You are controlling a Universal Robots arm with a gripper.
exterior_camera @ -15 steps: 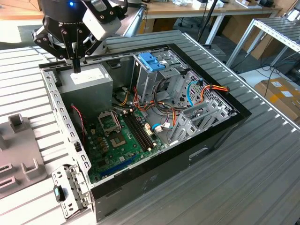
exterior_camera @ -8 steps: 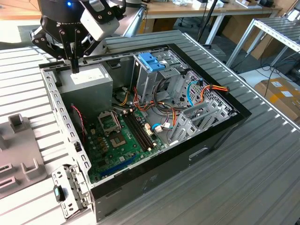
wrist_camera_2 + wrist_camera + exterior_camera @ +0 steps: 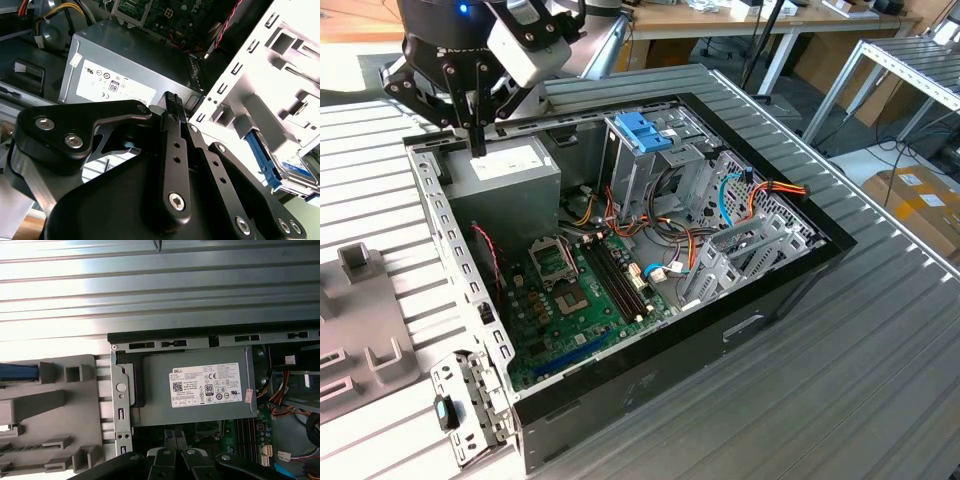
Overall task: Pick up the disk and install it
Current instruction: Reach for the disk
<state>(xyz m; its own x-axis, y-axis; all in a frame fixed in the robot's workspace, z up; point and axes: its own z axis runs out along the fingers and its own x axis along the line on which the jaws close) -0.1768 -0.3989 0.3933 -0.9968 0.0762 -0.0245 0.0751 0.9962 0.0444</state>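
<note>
Exterior view: open computer case (image 3: 670,370) lying on the ribbed metal desk (image 3: 880,400), end effector (image 3: 477,145) hanging over the case corner at the exterior view's left, just above the grey power supply (image 3: 510,170). Fingers drawn narrow, nothing gripped. Light-blue latch (image 3: 645,130) upright on the drive cage toward the exterior view's right, green motherboard (image 3: 570,300) on the case floor. Grey plastic fixture (image 3: 360,320) resting on the desk outside the case, at the exterior view's left

Second wrist view: end effector (image 3: 172,100) pressed narrow and empty, tip near the edge of the power supply (image 3: 125,75). Beyond the perforated case wall (image 3: 225,100), the disk (image 3: 295,167) standing on edge in the grey fixture (image 3: 290,65), blue rail (image 3: 262,155) along its side, well apart from the end effector

First wrist view: fingertips (image 3: 169,435) side by side with barely a gap, holding nothing, poised over the case interior beside the power supply (image 3: 150,390) and its white sticker (image 3: 210,385). Across the case wall (image 3: 120,405), the grey fixture (image 3: 50,405), with the blue edge of the disk (image 3: 17,372) seated in it
</note>
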